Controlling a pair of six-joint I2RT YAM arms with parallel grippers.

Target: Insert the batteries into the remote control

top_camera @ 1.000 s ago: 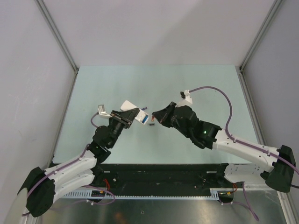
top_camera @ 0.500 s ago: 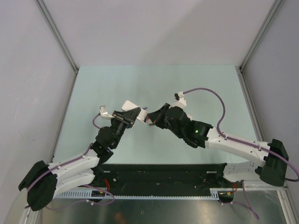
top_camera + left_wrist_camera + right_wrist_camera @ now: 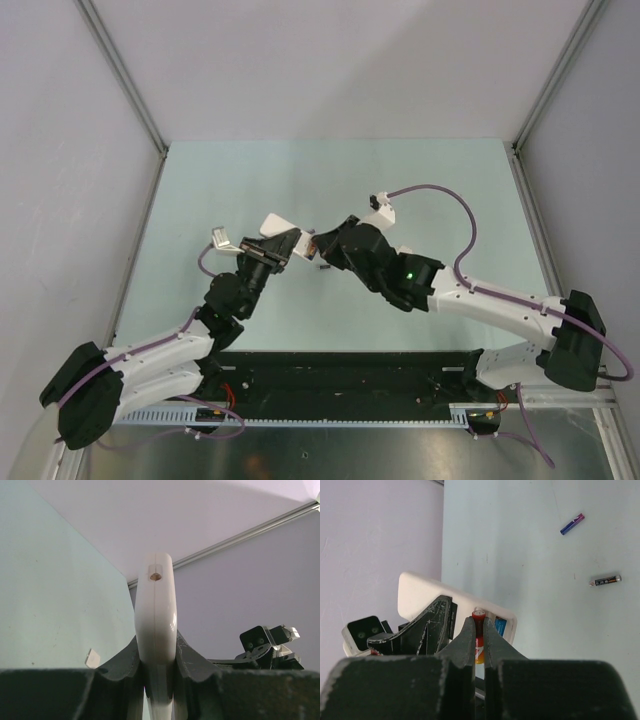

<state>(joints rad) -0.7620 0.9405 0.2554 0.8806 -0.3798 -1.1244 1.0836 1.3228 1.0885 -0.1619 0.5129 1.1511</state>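
You had the left gripper (image 3: 159,667) pressed onto the remote control (image 3: 420,590), holding it by its flat faces clear of the table (image 3: 530,555), narrow edge toward that wrist camera. Your right gripper (image 3: 479,627) was pinching the red battery (image 3: 479,616) with its fingers almost together and the battery's tip poking out past them.

The red battery sat right against the remote control, at the open bay on the end nearest your right arm. A blue battery (image 3: 500,626) appeared to be lying in that bay just beside it. The red battery's long axis ran across the right fingers and along the remote control's open bay. I judged it was already about parallel to the blue one. I could not tell whether it was touching the bay.

The purple battery (image 3: 571,524) and the dark grey battery (image 3: 605,580) lay on the table below the remote control, between your arms. A small white piece (image 3: 91,657) lay on the table below the remote control.
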